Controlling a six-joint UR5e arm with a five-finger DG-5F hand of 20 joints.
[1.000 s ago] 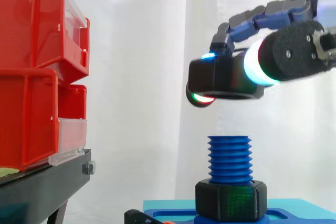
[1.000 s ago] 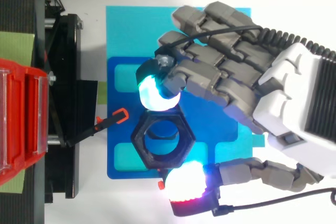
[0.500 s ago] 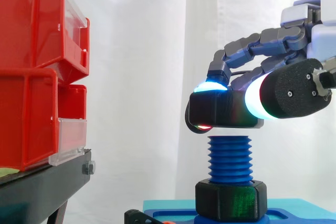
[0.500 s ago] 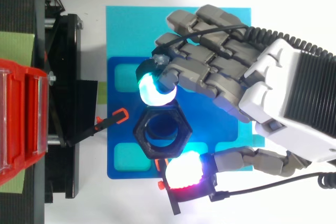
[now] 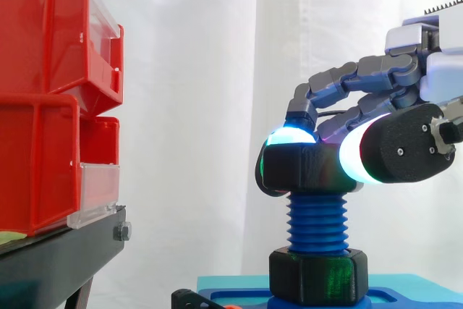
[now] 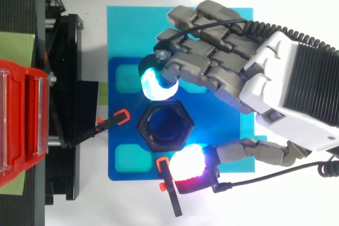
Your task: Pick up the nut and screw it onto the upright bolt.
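The black nut, judged light, rigid and rather smooth, is being pinched on opposite sides by curled fingers of the hand atop the blue bolt.

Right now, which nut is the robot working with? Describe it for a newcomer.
Find the blue base, then the upright blue bolt rising from it. The nut sits at the bolt's top, pinched in the hand. The second black nut sits low at the bolt's foot, untouched.
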